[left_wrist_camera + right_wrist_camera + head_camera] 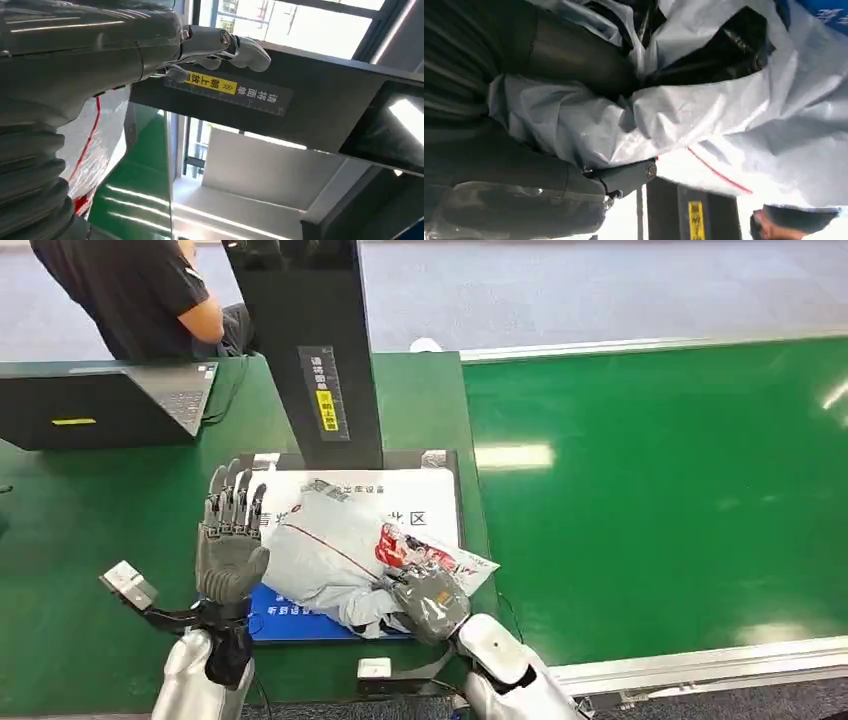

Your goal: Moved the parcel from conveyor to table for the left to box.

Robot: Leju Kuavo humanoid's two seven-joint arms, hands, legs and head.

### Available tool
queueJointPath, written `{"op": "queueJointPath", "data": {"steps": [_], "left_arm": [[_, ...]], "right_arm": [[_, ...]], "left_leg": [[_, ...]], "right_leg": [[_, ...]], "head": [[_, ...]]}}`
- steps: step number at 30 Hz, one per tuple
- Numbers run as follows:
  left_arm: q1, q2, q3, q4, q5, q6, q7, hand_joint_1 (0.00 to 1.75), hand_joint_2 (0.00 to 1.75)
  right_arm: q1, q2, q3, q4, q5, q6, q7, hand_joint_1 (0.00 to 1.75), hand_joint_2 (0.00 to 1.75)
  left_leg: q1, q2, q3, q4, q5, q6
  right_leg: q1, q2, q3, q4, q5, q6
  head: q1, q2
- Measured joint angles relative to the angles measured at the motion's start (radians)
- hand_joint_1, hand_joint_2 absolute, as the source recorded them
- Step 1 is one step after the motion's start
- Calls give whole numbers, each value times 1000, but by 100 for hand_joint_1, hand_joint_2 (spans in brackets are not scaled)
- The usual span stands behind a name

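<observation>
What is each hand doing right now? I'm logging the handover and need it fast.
Left hand: open, fingers spread, beside the parcel, holding nothing.
Right hand: closed on the parcel's near edge, gripping its crumpled plastic.

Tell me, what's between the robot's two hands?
The grey parcel lies between the left hand and right hand, which grips it, as the head view shows.

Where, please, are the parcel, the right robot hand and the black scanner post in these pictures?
parcel (330, 555): head view, on its grey plastic middle.
right robot hand (432, 602): head view, on the back of the hand gripping the parcel.
black scanner post (300, 330): head view, on its front face.
</observation>
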Motion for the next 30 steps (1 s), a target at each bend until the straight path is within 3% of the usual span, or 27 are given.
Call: {"op": "queueJointPath", "data": {"steps": [4, 6, 11, 12, 13, 14, 16, 18, 20, 22, 24, 26, 30], "left_arm": [[-1, 0, 0, 3, -10, -14, 0, 0, 175], [-1, 1, 0, 5, -13, -13, 0, 0, 175], [-1, 1, 1, 4, -16, -11, 0, 0, 175], [-1, 1, 1, 4, -16, -11, 0, 0, 175], [-1, 1, 1, 3, -16, -10, 0, 0, 175], [-1, 0, 1, 0, -16, -10, 1, 0, 175], [-1, 0, 1, -7, -16, -8, 5, 0, 175], [0, 0, 2, -9, -16, -3, 10, 0, 175], [1, 0, 3, -9, -14, 2, 13, 0, 175], [1, 1, 4, -8, -13, 6, 13, 0, 175], [1, 1, 4, -5, -10, 7, 10, 0, 175], [0, 2, 4, -1, -5, 7, 4, 0, 175], [0, 4, 5, 8, 1, 5, 0, 0, 175]], "right_arm": [[-137, 11, 33, 171, -79, 166, -7, 175, 175], [-176, 19, 41, 227, -91, 168, -9, 175, 175], [-226, 29, 61, 320, -89, 99, -3, 175, 175], [-232, 32, 63, 332, -89, 84, -3, 129, 175], [-234, 33, 63, 341, -90, 42, -7, 16, 175], [-233, 33, 63, 347, -93, -2, -11, 0, 175], [-227, 33, 62, 354, -117, -143, -33, 0, 175], [-207, 31, 46, 357, -170, -263, -83, 0, 175], [-188, 28, 23, 357, -275, -261, -174, 0, 175], [-173, 26, -15, 352, -435, -185, -300, 0, 175], [-147, 22, -43, 302, -622, -12, -364, 0, 175], [-127, 11, -53, 245, -794, 179, -380, 0, 175], [-71, -29, -55, 122, -1025, 443, -383, 0, 175]], "left_leg": [[0, 3, 20, -2, -5, -3], [0, 3, 31, -4, -9, -4], [0, 2, 42, -4, -9, -5], [0, 2, 41, -5, -7, -4], [0, 1, 41, -4, -7, -4], [0, 1, 39, -4, -4, -4], [0, 1, 31, -4, -1, -3], [0, 1, 26, -3, 0, -3], [0, 0, 24, -3, 0, -3], [0, 1, 21, -3, 0, -3], [0, 1, 18, -3, -1, -3], [0, 1, 16, -3, -1, -4], [0, 1, 11, -3, -1, -4]], "right_leg": [[0, 3, 17, -2, -8, -4], [1, 2, 27, -2, -16, -10], [1, 1, 38, -2, -18, -7], [1, 1, 38, -2, -17, -8], [1, 1, 38, -2, -15, -9], [1, 1, 36, -2, -11, -11], [1, 1, 28, -2, -3, -2], [1, 1, 25, -1, -2, -3], [1, 1, 23, -1, -1, -3], [1, 1, 20, -1, -1, -3], [1, 1, 16, -1, -1, -4], [1, 2, 13, -1, -1, -4], [1, 2, 9, -1, -2, -4]], "head": [[1, 0], [0, 0], [1, 0], [0, 0], [0, 0], [1, 0], [0, 0], [0, 0], [1, 0], [0, 0], [1, 0], [0, 0], [0, 0]]}}
